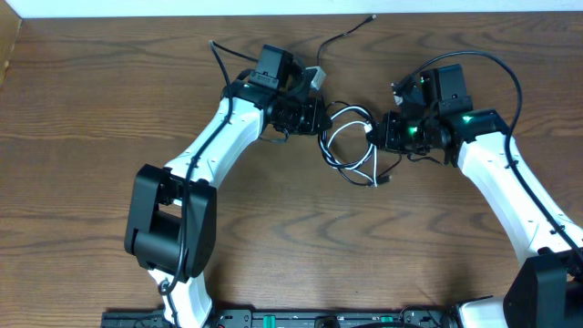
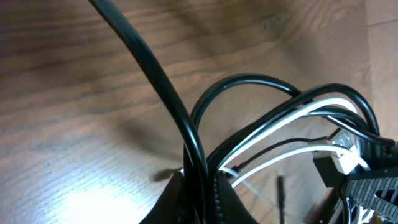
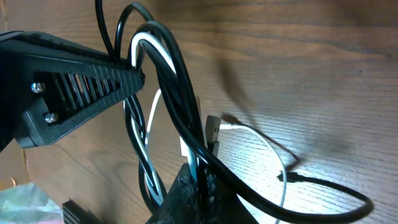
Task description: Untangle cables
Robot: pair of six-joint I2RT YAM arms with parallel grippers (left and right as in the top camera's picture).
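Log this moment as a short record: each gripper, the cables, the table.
left gripper: shut on the cables, at the left side of the tangle
right gripper: shut on the cables, at the right side of the tangle
cables: black cable and white cable looped together between the grippers
black cable: one end trails toward the far edge
table: brown wood grain
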